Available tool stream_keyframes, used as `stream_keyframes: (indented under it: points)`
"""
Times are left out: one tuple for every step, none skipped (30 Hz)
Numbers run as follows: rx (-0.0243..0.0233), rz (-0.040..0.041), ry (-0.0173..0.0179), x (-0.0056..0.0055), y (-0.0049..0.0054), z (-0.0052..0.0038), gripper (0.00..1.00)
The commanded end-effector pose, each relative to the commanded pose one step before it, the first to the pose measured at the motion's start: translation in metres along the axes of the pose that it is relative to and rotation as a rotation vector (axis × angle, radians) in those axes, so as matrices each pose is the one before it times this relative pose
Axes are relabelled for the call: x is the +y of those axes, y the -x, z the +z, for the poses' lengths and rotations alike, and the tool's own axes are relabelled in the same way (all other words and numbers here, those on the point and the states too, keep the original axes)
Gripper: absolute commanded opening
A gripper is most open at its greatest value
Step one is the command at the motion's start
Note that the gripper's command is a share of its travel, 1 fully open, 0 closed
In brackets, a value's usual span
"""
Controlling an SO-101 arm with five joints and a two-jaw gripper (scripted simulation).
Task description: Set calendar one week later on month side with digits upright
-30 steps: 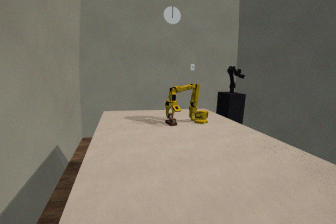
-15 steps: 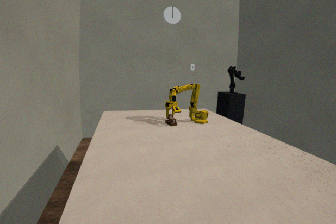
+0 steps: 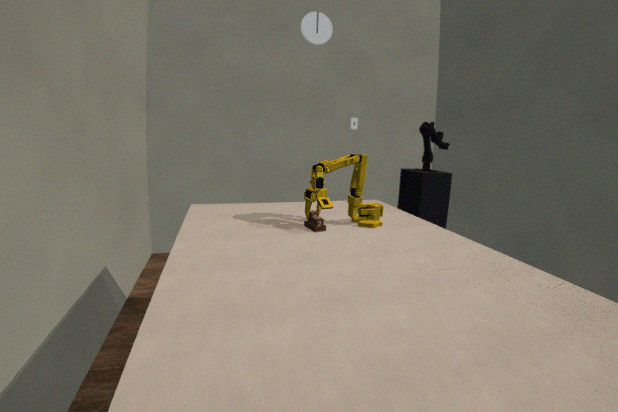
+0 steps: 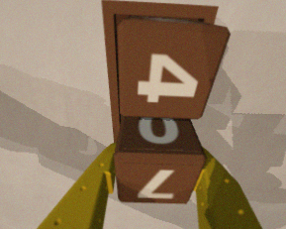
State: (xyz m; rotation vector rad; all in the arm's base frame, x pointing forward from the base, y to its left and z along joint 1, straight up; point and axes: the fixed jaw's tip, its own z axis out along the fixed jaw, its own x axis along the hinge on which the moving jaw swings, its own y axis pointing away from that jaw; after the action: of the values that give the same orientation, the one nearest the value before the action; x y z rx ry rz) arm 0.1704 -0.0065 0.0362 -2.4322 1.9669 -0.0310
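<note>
In the wrist view my gripper (image 4: 155, 183) is shut on the near brown cube (image 4: 155, 170). That cube shows a grey 0 on its top face and a white 7 on the face toward the camera. The other brown cube (image 4: 168, 68) lies beyond it, shows a white 4, sits askew and overlaps the far edge of the held cube. The brown tray (image 4: 110, 73) shows as a rim behind and left of the cubes. In the exterior view the yellow arm (image 3: 350, 168) reaches down to the tray (image 3: 315, 228) at the far end of the table; the cubes are too small to read there.
The arm's base (image 3: 370, 215) stands right of the tray on the beige table (image 3: 350, 323). A black pedestal (image 3: 424, 195) with a dark arm stands beyond the table's far right corner. The table's left edge drops to a wooden floor.
</note>
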Motion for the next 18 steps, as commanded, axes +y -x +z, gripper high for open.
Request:
stream_keyframes:
  points:
    - [0.00325,0.0057,-0.01884,-0.00232,-0.0017,-0.001339,0.0]
    - [0.00001,0.0,0.00002,0.0,0.0,0.000013,0.0]
    - [0.0,0.00003,0.0,0.0,0.0,0.000102,0.0]
    - [0.0,0.0,0.0,0.0,0.00001,0.000234,0.0]
    - [0.0,0.00003,0.0,0.00001,0.00001,0.00039,0.0]
    - [0.0,0.00006,0.0,0.00001,0.00001,0.000534,0.0]
    - [0.0,0.00003,0.0,0.00002,0.00002,0.000654,0.0]
    - [-0.00003,0.00006,0.0,0.00003,0.00002,0.000732,0.0]
    - [0.0,0.00006,-0.00003,0.00004,0.00002,0.000755,0.0]
    - [0.0,0.00006,0.0,0.00004,0.00002,0.000725,0.0]
    - [0.0,0.00006,0.0,0.00004,0.00002,0.000653,0.0]
    - [0.0,0.00003,0.0,0.00003,0.00002,0.000527,0.0]
    - [0.0,0.00003,0.0,0.00002,0.00001,0.00039,0.0]
    - [0.0,0.00003,0.0,0.00002,0.00001,0.000234,0.0]
    - [0.0,0.0,0.0,0.0,0.0,0.000096,0.0]
    - [0.0,0.0,0.0,0.0,0.0,0.000018,0.0]
    - [0.0,0.0,0.0,0.0,0.0,0.0,0.0]
    - [0.0,0.0,0.0,0.0,0.0,0.0,0.0]
